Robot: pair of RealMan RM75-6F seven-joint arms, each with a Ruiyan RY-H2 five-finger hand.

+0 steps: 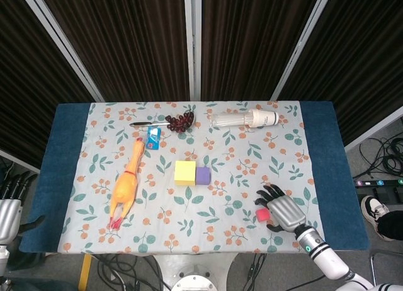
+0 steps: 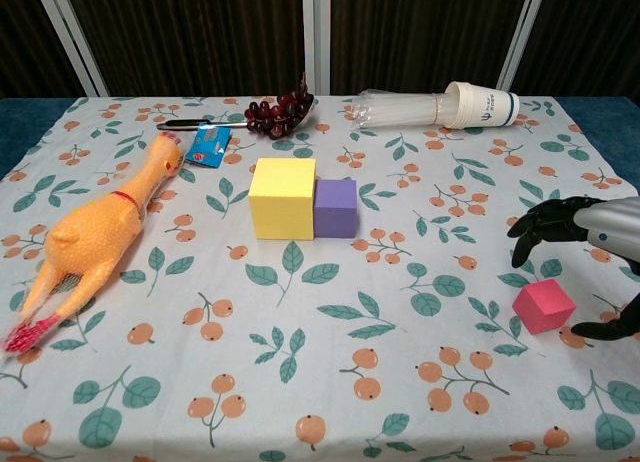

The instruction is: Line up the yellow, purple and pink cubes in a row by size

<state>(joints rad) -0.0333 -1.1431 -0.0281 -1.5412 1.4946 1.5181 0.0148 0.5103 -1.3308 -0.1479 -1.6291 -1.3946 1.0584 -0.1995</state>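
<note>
Right robot hand (image 1: pixel 281 209) around pink cube (image 1: pixel 262 215)

You see dark curtains (image 1: pixel 138 39) with pale frame bars (image 1: pixel 192 42) behind your table (image 1: pixel 60 177); cables (image 1: pixel 387 155) lie on the floor at its right edge.

On the table (image 1: pixel 69 177), the large yellow foam cube (image 1: pixel 184 172) touches the smaller purple foam cube (image 1: pixel 203 175) on its right. The small pink foam cube (image 2: pixel 543 305) lies well apart to the right, nearer the front edge, between the spread fingers of the right hand (image 1: pixel 282 209).
</note>
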